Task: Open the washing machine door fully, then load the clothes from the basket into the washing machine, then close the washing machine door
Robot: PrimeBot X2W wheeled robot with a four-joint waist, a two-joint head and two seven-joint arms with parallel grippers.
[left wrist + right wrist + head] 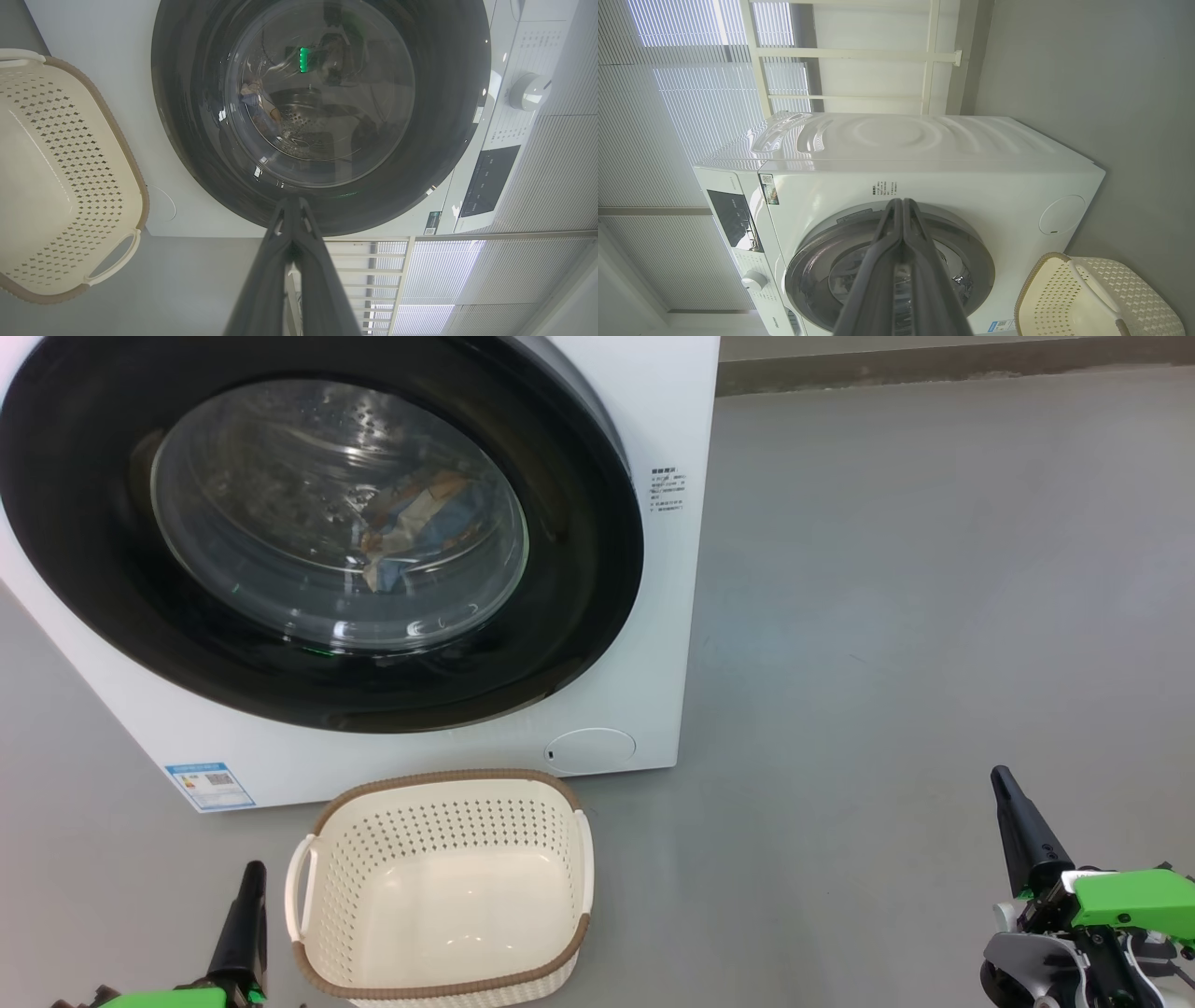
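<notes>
Round black-framed glass door (336,513) of white box-shaped washing machine (672,644) was shut, light-blue printed clothes (415,527) behind it; cream perforated plastic basket (439,777) stood empty in front. Left gripper (252,870), right gripper (1001,775): fingers together, holding nothing. Risk: door maybe not fully caught, could swing open.

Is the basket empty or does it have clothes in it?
Empty. The basket shows just its bare cream floor, and the clothes sit behind the glass of the shut washing machine door.
</notes>
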